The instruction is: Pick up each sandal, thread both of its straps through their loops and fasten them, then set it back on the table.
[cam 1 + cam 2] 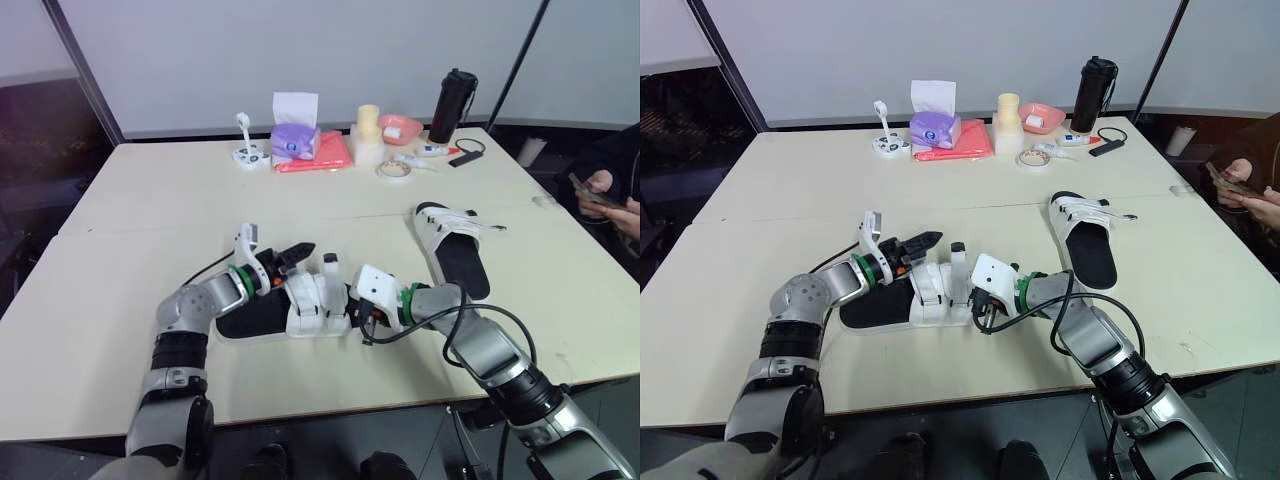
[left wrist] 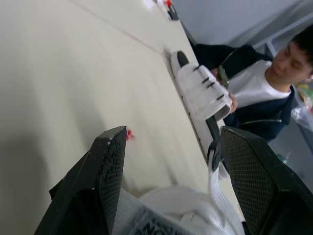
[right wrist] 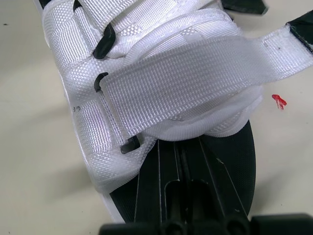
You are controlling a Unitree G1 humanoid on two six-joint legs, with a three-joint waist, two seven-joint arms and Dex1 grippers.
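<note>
The near sandal (image 1: 288, 312) lies flat on the pale counter (image 1: 120, 250) between the two arms, black sole down and toe end toward the robot's right. Its white upper (image 3: 146, 83) is bunched over the middle, and one strap (image 1: 330, 266) stands up from it, loose. The left tool (image 1: 296, 254) hovers just above the sandal's far edge with its two black fingers (image 2: 105, 171) spread wide and gripping nothing; white webbing shows low between them in the left wrist view. The right tool (image 3: 186, 152) lies low along the black footbed, fingers drawn together and their tips right at the edge of the white upper (whether they pinch any of the fabric cannot be made out). A broad strap (image 3: 181, 78) crosses the upper just beyond those tips, one end by a black loop (image 3: 100, 83). The second sandal (image 1: 455, 245) rests well apart on the robot's right. At the back edge stand a purple tissue box (image 1: 296, 140) and a black bottle (image 1: 452, 105) — and a seated person (image 2: 259, 83) is at the right edge.
</note>
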